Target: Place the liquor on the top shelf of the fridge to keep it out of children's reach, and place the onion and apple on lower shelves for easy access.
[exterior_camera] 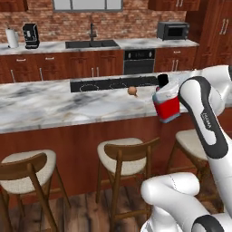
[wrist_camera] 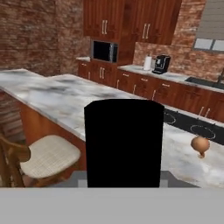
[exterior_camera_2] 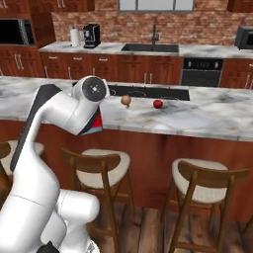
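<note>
Clenched around the squat square liquor bottle with a red body, pale blue shoulders and a black cap (exterior_camera: pixel 166 103), our two-finger gripper (exterior_camera: pixel 174 97) holds it tilted in the air in front of the island counter's near edge, above the stools. From the right base camera only a red and blue corner of the bottle (exterior_camera_2: pixel 98 124) peeks out under our white wrist, and we cannot see the fingertips there. From the hand camera the bottle's black cap (wrist_camera: pixel 124 142) rises broad and dark in the middle. On the white-and-grey marbled island counter (exterior_camera: pixel 54 104) the small round tan-orange onion (exterior_camera: pixel 132 91) rests just in front of the black cooktop's (exterior_camera: pixel 113 84) near edge. The small round dark red apple (exterior_camera_2: pixel 157 104) lies near the onion (exterior_camera_2: pixel 126 100), apart from it, along that same edge of the cooktop. Wooden stools with pale cushions (exterior_camera: pixel 123 156) stand below the counter's near edge.
</note>
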Tool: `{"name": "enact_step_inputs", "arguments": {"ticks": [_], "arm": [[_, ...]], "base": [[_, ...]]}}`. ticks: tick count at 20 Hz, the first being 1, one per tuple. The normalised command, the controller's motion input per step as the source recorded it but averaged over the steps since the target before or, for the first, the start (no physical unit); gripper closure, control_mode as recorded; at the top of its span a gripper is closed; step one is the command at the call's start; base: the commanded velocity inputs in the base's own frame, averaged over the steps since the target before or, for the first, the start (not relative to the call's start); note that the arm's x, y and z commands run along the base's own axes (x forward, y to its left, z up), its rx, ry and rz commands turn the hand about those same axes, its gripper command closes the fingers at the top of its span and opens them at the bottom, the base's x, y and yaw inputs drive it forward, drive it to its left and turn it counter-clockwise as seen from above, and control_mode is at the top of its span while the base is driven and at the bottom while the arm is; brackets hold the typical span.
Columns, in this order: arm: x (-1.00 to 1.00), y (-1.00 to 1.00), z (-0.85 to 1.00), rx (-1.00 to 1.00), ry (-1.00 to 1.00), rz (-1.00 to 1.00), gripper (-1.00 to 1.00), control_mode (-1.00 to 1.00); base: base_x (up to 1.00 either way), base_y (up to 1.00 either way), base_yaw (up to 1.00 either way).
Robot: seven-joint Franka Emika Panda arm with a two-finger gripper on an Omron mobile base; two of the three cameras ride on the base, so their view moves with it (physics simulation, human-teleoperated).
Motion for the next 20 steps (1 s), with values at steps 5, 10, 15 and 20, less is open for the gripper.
{"name": "enact_step_inputs", "arguments": {"ticks": [5,10,15,20], "arm": [[0.00,0.00,0.00,0.00,0.00,0.00,1.00,1.00],[0.00,0.00,0.00,0.00,0.00,0.00,1.00,1.00],[0.00,0.00,0.00,0.00,0.00,0.00,1.00,1.00],[0.00,0.00,0.00,0.00,0.00,0.00,1.00,1.00]], "base": [[-0.68,-0.40,-0.45],[-0.17,-0.40,-0.63],[0.00,-0.21,-0.69],[0.00,-0.13,-0.66]]}}
